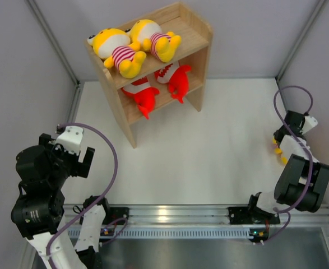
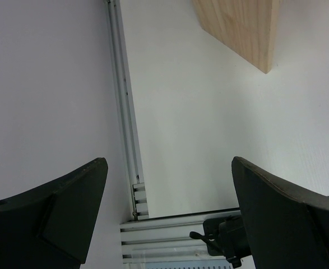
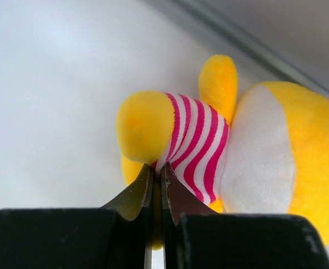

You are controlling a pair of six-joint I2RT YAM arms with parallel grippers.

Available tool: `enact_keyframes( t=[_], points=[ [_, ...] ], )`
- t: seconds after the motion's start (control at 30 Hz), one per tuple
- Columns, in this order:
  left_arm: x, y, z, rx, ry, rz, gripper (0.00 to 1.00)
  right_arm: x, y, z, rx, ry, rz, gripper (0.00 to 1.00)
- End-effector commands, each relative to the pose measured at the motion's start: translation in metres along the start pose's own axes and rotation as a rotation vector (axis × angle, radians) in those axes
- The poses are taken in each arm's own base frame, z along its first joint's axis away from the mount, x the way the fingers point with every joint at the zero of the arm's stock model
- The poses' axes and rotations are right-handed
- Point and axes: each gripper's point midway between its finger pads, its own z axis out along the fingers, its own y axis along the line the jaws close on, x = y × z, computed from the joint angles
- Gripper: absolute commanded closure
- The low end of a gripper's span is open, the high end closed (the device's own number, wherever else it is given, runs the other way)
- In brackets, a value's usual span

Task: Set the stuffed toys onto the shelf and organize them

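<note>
The wooden shelf (image 1: pixel 119 115) stands at the back of the table. Two yellow stuffed toys in striped shirts (image 1: pixel 118 51) (image 1: pixel 154 38) lie on its top tier, and two red ones (image 1: pixel 143 95) (image 1: pixel 177 79) on the lower tier. A third yellow toy (image 3: pixel 203 140) lies at the far right by the wall, mostly hidden under the arm in the top view. My right gripper (image 3: pixel 158 175) (image 1: pixel 279 147) is shut on a pinch of its striped shirt beside a yellow limb. My left gripper (image 2: pixel 170 168) (image 1: pixel 86 159) hangs open and holds nothing at the near left.
Grey walls close in the table on the left, back and right. An aluminium rail (image 1: pixel 175 216) with both arm bases runs along the near edge. A lower corner of the shelf's side panel (image 2: pixel 242 28) shows in the left wrist view.
</note>
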Motion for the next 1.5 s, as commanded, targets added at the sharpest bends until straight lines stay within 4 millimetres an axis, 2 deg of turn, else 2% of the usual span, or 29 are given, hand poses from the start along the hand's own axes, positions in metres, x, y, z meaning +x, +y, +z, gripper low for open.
enact_keyframes(
  t=[0.0,0.03,0.1,0.13,0.17,0.23,0.27,0.33,0.37,0.4,0.43,0.47,0.5,0.53,0.6,0.63,0.67,0.7,0.83,0.9,0.93,1.0,1.03,1.07,1.1,1.13,1.17,1.23,1.47],
  points=[
    [-0.006,0.003,-0.002,-0.003,-0.007,0.010,0.02,-0.039,0.113,-0.061,-0.580,-0.110,-0.156,1.00],
    [-0.006,0.003,-0.002,-0.003,-0.004,0.010,0.01,-0.051,0.130,-0.079,-0.659,-0.135,-0.188,1.00],
    [-0.006,0.003,-0.002,0.000,-0.007,0.011,0.02,-0.050,0.163,-0.118,-0.834,-0.171,-0.350,1.00],
    [-0.006,0.003,-0.001,0.000,-0.004,0.010,0.02,-0.069,0.180,-0.143,-0.899,-0.239,-0.409,1.00],
    [-0.007,0.003,-0.002,-0.001,-0.007,0.010,0.01,-0.050,0.198,-0.171,-1.017,-0.238,-0.572,1.00],
    [-0.006,0.004,-0.001,-0.001,0.000,0.012,0.02,-0.061,0.220,-0.228,-1.220,-0.342,-0.722,1.00],
    [-0.006,0.004,-0.001,-0.001,0.000,0.012,0.01,-0.052,0.228,-0.263,-1.394,-0.381,-0.819,1.00],
    [-0.005,0.004,0.000,-0.001,0.003,0.012,0.01,-0.075,0.233,-0.311,-1.525,-0.522,-0.873,1.00],
    [-0.006,0.004,0.000,-0.001,0.002,0.012,0.01,-0.075,0.234,-0.335,-1.620,-0.588,-0.933,1.00],
    [-0.005,0.004,0.000,-0.002,0.004,0.009,0.01,-0.076,0.232,-0.347,-1.661,-0.605,-0.970,1.00],
    [-0.005,0.004,0.000,-0.001,0.004,0.009,0.02,-0.092,0.232,-0.374,-1.697,-0.692,-1.016,1.00],
    [-0.006,0.004,-0.001,-0.004,0.001,0.009,0.01,-0.093,0.230,-0.387,-1.737,-0.769,-1.108,1.00],
    [-0.006,0.005,0.000,-0.003,0.003,0.009,0.01,-0.084,0.227,-0.384,-1.752,-0.691,-1.144,1.00],
    [-0.006,0.005,-0.001,-0.003,0.003,0.007,0.01,-0.104,0.223,-0.408,-1.746,-0.768,-1.191,1.00],
    [-0.008,0.005,-0.001,-0.001,0.000,0.008,0.02,-0.114,0.228,-0.409,-1.724,-0.857,-1.322,1.00],
    [-0.009,0.005,0.000,-0.001,0.000,0.005,0.02,-0.122,0.218,-0.430,-1.732,-0.930,-1.401,1.00],
    [-0.012,0.006,-0.001,0.003,-0.006,0.005,0.01,-0.123,0.222,-0.430,-1.754,-0.944,-1.431,1.00],
    [-0.014,0.006,-0.001,0.004,-0.010,0.004,0.01,-0.131,0.216,-0.450,-1.768,-1.011,-1.454,1.00],
    [-0.021,0.007,-0.001,0.012,-0.024,0.010,0.01,-0.155,0.229,-0.490,-1.843,-1.293,-1.455,1.00],
    [-0.023,0.004,0.000,0.030,-0.033,0.019,0.02,-0.158,0.240,-0.497,-1.884,-1.354,-1.430,1.00],
    [-0.023,0.003,0.000,0.038,-0.037,0.022,0.01,-0.162,0.243,-0.513,-1.929,-1.462,-1.415,1.00],
    [-0.024,-0.001,0.001,0.060,-0.045,0.025,0.01,-0.157,0.251,-0.515,-2.044,-1.502,-1.377,1.00],
    [-0.024,-0.001,0.002,0.066,-0.044,0.024,0.02,-0.138,0.238,-0.518,-2.279,-1.215,-1.311,1.00],
    [-0.025,-0.002,0.002,0.071,-0.047,0.024,0.01,-0.152,0.236,-0.538,-2.150,-1.721,-1.466,1.00],
    [-0.026,-0.003,0.002,0.077,-0.049,0.022,0.02,-0.144,0.236,-0.537,-2.174,-1.684,-1.474,1.00],
    [-0.025,-0.004,0.004,0.086,-0.047,0.020,0.02,-0.131,0.236,-0.551,-2.298,-1.512,-1.427,1.00],
    [-0.026,-0.005,0.004,0.088,-0.049,0.019,0.01,-0.126,0.261,-0.535,-2.369,-1.351,-1.393,1.00],
    [-0.026,-0.003,0.007,0.086,-0.037,0.013,0.02,-0.122,0.269,-0.543,-2.373,-1.479,-1.404,1.00],
    [-0.026,0.001,0.010,0.077,-0.025,0.000,0.02,-0.110,0.303,-0.515,-2.430,-1.362,-1.375,1.00]
  ],
)
